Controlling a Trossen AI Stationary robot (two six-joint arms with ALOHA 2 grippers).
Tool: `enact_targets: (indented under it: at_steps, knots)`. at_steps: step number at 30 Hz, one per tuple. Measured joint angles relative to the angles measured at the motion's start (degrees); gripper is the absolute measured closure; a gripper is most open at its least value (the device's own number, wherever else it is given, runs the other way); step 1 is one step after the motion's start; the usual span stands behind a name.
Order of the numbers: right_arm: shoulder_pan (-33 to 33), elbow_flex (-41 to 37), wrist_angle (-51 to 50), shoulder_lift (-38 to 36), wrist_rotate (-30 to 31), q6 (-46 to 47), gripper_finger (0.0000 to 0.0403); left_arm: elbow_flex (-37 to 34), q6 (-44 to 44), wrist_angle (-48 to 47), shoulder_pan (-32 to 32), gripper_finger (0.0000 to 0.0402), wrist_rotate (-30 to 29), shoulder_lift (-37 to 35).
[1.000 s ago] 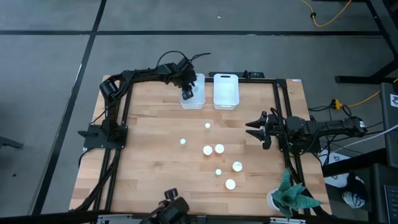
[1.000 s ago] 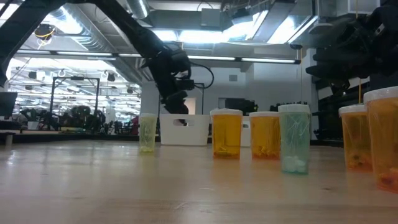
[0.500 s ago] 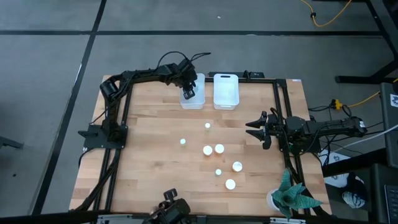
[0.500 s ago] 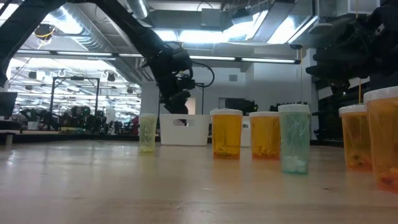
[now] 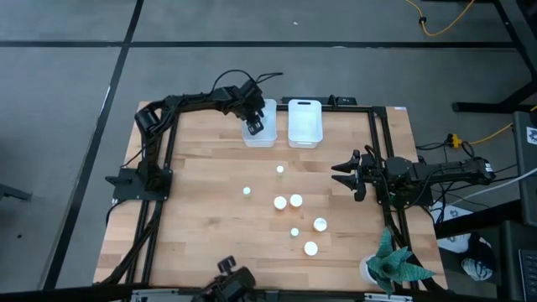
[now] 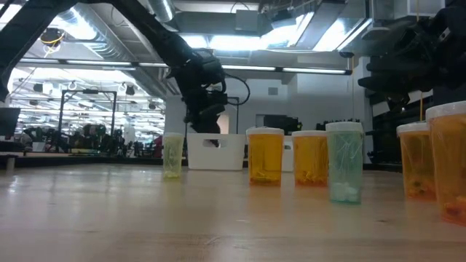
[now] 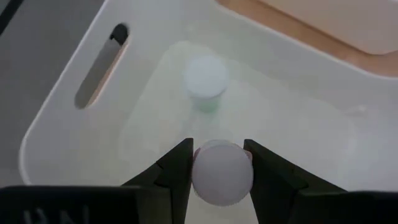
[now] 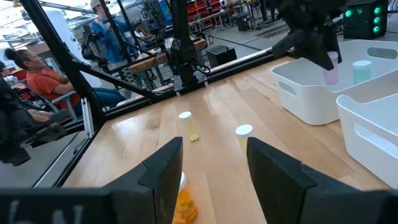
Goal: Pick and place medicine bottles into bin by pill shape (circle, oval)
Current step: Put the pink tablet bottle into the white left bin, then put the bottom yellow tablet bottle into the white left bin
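Note:
My left gripper [image 5: 255, 126] hovers over the left white bin [image 5: 270, 139] at the table's far edge, shut on a small pink bottle with a white cap [image 7: 222, 172]. The bottle also shows in the right wrist view [image 8: 331, 73]. A small pale green bottle [image 7: 206, 78] stands upright on that bin's floor. Several white-capped bottles stand on the table's middle, among them two side by side [image 5: 279, 202] [image 5: 295, 200] and one nearest the front [image 5: 310, 247]. My right gripper [image 5: 338, 174] is open and empty at the table's right side. My left gripper pinches the pink bottle at its top, by the cap's two opposite sides [image 7: 194, 169], between its two fingers. The fingers come from above, pointing down. The bottle hangs upright below them [image 8: 331, 77], inside the left bin's opening, clear of the green bottle.
A second white bin [image 5: 304, 124] stands right of the first at the far edge. In the low view orange bottles [image 6: 266, 156] [image 6: 310, 157] and a pale one [image 6: 344, 170] stand in a row. A green plant [image 5: 393, 262] stands at the near right corner.
My left gripper has shifted slightly toward the table's right above the left bin, still shut on the pink bottle.

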Motion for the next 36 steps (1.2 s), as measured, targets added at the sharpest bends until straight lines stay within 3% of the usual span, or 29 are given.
enact_targets:
  at_steps: [7,17,26,31,36]
  knots:
    - [0.00,0.00,0.00,0.00,0.00,0.00,0.0222,0.00,-0.04,-0.31,0.91,0.0267,0.00,0.00]
    - [0.00,0.00,0.00,0.00,0.00,0.00,0.0222,0.00,-0.12,-0.43,0.74,0.0193,-1.05,0.00]
    - [-0.01,0.00,-0.02,0.00,0.00,0.00,0.0222,0.00,-0.13,2.55,0.10,0.0190,-1.44,-3.44]
    - [0.00,0.00,-0.19,-0.01,-0.02,0.00,0.0222,0.02,-4.60,-6.25,-2.50,0.0189,-0.08,-9.41]
    - [0.00,0.00,-0.21,-0.01,0.00,0.00,0.0222,0.02,-7.63,-25.32,-8.38,0.0197,3.99,-16.09]
